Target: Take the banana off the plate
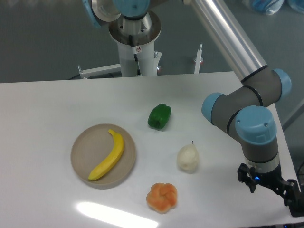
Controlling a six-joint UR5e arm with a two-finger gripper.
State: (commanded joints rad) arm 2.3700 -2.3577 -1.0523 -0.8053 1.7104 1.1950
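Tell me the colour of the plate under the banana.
Plain beige-tan, no pattern; the plate shows clearly in the fixed camera view.

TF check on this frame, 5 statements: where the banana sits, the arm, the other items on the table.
1. The banana lies on the plate. True.
2. The gripper is closed on the banana. False: it is at the table's right edge, far from the plate, and holds nothing that can be seen; its fingers are open.
3. The green pepper sits on the plate. False: it rests on the white table, apart from the plate.
4. The whitish pear stands between the pepper and the orange item. True.
5. The plate holds two fruits. False: only the banana.
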